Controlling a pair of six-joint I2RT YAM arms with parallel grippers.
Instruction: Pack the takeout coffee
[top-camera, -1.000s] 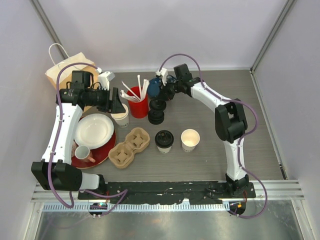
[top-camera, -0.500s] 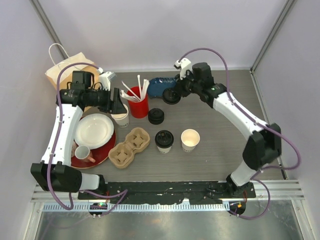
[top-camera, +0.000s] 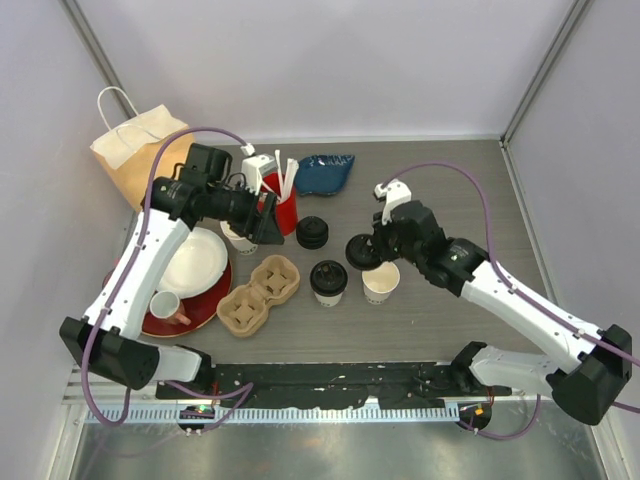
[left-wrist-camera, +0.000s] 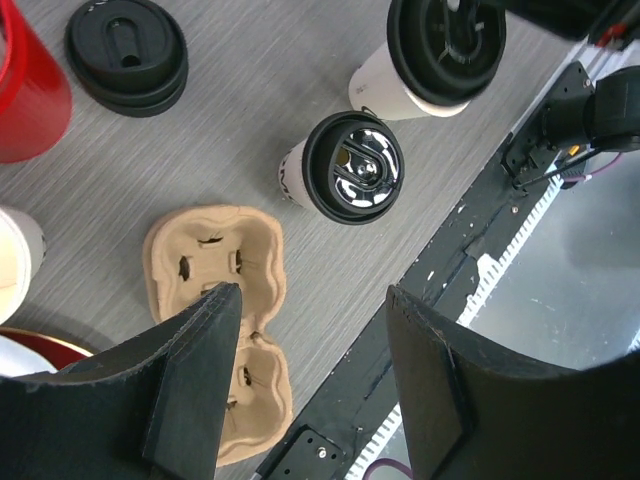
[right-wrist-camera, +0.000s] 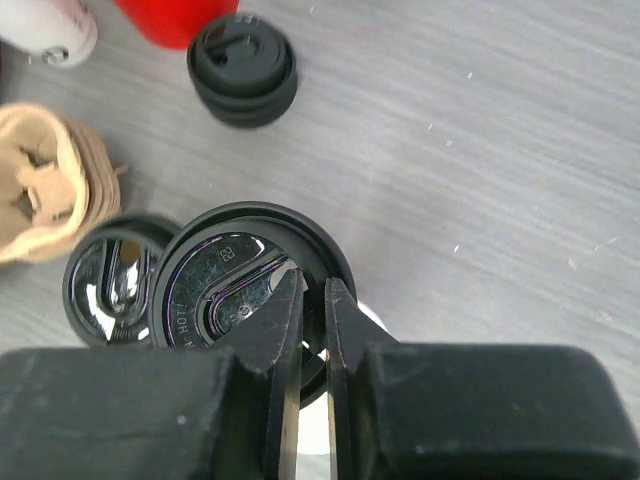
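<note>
The right arm stretches left, its gripper (right-wrist-camera: 308, 290) pinching a black lid (right-wrist-camera: 218, 272) over the right cup (top-camera: 381, 281). The left gripper (left-wrist-camera: 310, 295) hangs by the red cup (left-wrist-camera: 25, 90), jaws apart.

Free table (top-camera: 470, 190) stretch right of open cup (top-camera: 382, 284); left crowded: red cup (left-wrist-camera: 25, 90), lid stack (top-camera: 312, 232), carrier (top-camera: 260, 293), plates (top-camera: 188, 262).

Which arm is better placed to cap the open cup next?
Right. The right hand is shut on a lid, held partly over the open cup. The left hand is open, holding nothing, over by the red cup.
</note>
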